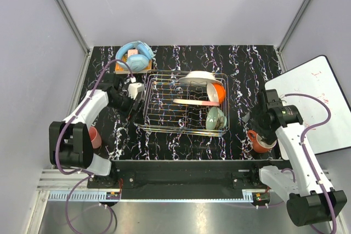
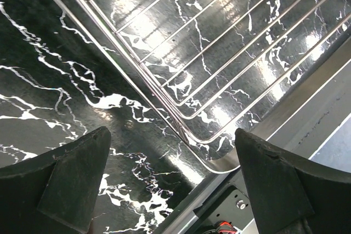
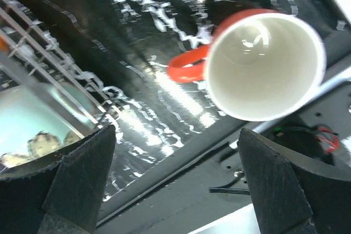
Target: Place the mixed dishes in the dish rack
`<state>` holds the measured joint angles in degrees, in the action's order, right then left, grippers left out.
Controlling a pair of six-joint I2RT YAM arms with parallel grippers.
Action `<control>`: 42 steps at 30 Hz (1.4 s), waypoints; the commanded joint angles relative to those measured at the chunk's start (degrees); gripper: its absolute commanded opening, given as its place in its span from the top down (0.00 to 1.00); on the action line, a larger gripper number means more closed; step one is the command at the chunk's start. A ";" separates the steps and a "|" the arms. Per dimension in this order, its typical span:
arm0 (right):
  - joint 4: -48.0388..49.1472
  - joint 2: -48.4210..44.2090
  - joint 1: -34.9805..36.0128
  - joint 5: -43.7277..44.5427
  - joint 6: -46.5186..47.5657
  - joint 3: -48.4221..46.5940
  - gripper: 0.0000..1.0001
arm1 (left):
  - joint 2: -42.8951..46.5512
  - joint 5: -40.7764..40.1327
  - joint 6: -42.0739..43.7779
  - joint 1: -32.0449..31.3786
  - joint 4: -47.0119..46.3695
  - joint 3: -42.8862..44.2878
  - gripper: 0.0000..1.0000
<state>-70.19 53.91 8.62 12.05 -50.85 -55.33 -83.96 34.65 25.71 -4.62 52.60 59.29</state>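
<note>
The silver wire dish rack [image 1: 164,114] stands mid-table. It holds a white dish [image 1: 198,76], an orange-and-white dish [image 1: 218,92], a pink-rimmed plate [image 1: 193,102] and a pale green bowl [image 1: 215,118]. A pink cup [image 1: 94,137] sits by the left arm. An orange-red mug [image 1: 258,142] stands at the near right. My left gripper [image 1: 133,106] is open and empty over the rack's left near corner [image 2: 219,80]. My right gripper [image 1: 253,119] is open and empty, just left of and above the mug [image 3: 263,64]. The green bowl [image 3: 33,124] shows at the left of the right wrist view.
Blue headphones [image 1: 135,56] lie on a small board at the back left. A white board [image 1: 318,102] leans at the right. The table's near edge and a metal rail [image 2: 307,113] run just below both grippers.
</note>
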 commanded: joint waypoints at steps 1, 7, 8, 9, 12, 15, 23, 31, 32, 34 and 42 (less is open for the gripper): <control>-5.74 -0.03 -0.10 6.74 -2.06 -2.85 0.00 | 0.91 2.96 1.09 -1.00 2.77 1.27 0.01; -6.27 1.63 -0.10 9.22 -2.50 -1.89 0.00 | -2.24 2.61 1.18 -1.09 1.46 5.13 0.01; -5.84 2.16 -0.10 9.39 -3.11 -1.80 0.00 | -2.95 2.44 1.09 -1.09 1.45 7.31 0.01; -5.57 3.30 -0.10 9.74 -3.38 -1.62 0.00 | -3.57 2.26 0.92 -1.09 1.45 8.47 0.01; -3.47 5.67 -0.01 10.53 -4.08 -0.83 0.00 | -4.54 2.35 0.83 -1.18 1.63 12.33 0.01; -0.92 8.13 -0.10 11.67 -4.69 -0.39 0.02 | -4.20 1.82 1.44 -0.83 2.51 15.15 0.01; 4.80 16.91 -0.10 13.96 -4.52 1.89 0.16 | -2.43 -0.45 0.31 2.86 2.60 17.70 0.01; 10.42 20.27 -0.10 11.50 -4.17 6.64 0.45 | -0.33 -3.89 -2.69 6.91 2.77 21.65 0.01; 10.69 20.18 -0.10 11.59 -4.17 6.73 0.50 | 0.46 -4.24 -3.04 6.99 2.86 22.10 0.01; 11.22 19.57 -0.10 11.85 -3.91 6.90 0.66 | 0.56 -3.55 -2.17 7.08 4.08 23.76 0.01; 11.83 13.51 -0.01 11.06 -2.15 7.34 1.00 | -0.15 -0.91 -3.13 7.17 6.02 26.40 0.01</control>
<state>-62.94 70.70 8.23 24.84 -52.29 -48.29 -84.93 31.70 23.51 2.44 57.45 83.20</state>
